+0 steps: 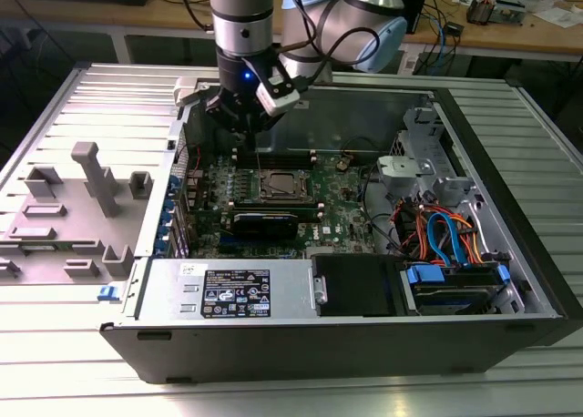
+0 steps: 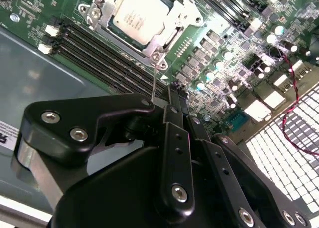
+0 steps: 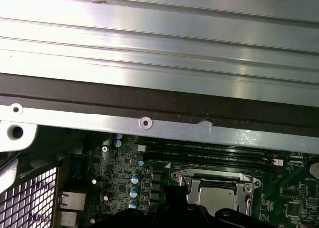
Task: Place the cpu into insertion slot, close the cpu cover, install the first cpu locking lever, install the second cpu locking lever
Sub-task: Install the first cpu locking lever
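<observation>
The chip [image 2: 135, 15] already sits in the socket [image 1: 278, 187] on the green board inside the open computer case [image 1: 273, 344], which rests on the ribbed metal counter [image 1: 46, 362]. The cover [image 2: 167, 33] appears to lie flat over the chip, whose grey top shows through its square window. What matters now is the thin wire lever [image 2: 155, 76]. In the second wrist view it rises from the socket corner nearest the jaws, crosses the black memory slots [image 2: 99, 54] and ends right at the jaws' tips. Its long axis is therefore close to upright, not lying down along the socket's edge, so I judge this lever is not yet latched. The jaws look drawn together with no gap showing between them. The lever's upper end meets them just beside a black link, and I cannot tell whether it is pinched or only touching. In the exterior view the arm [image 1: 241, 16] hangs the jaws above the board. The socket lies lower and toward the exterior view's right of them, and the lever [image 1: 258, 157] runs as a fine line between the two. The first wrist view has the cover [image 3: 214, 177] just ahead of the dark jaw tips.
</observation>
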You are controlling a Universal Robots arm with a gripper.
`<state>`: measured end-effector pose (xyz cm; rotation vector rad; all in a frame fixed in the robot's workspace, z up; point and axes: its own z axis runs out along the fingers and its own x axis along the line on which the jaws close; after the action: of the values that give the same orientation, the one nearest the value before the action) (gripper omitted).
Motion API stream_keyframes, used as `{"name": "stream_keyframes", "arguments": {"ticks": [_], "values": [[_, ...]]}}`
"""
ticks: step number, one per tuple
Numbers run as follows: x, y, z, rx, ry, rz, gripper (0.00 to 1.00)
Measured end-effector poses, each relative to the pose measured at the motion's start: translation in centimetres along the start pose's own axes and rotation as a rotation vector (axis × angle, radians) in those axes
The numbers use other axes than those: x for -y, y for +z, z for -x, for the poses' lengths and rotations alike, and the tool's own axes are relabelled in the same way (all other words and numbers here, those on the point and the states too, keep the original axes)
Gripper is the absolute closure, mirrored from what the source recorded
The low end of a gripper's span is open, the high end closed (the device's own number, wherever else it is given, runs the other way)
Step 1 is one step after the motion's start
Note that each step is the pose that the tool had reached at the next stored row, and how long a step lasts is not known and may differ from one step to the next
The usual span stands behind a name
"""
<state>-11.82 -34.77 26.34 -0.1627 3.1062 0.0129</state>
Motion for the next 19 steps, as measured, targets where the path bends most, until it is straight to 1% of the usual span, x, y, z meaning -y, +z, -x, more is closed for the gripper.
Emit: {"name": "stream_keyframes", "arguments": {"ticks": [6, 9, 11, 19], "values": [[0.05, 0.08, 0.91, 0.0001, 0.0, 0.0001, 0.89], [0.09, 0.15, 1.25, 0.0002, 0.0, 0.0001, 0.89], [0.1, 0.16, 1.35, -0.0001, 0.0, -0.0001, 0.89], [0.1, 0.17, 1.38, 0.0, 0.0, -0.0003, 0.89]]}}
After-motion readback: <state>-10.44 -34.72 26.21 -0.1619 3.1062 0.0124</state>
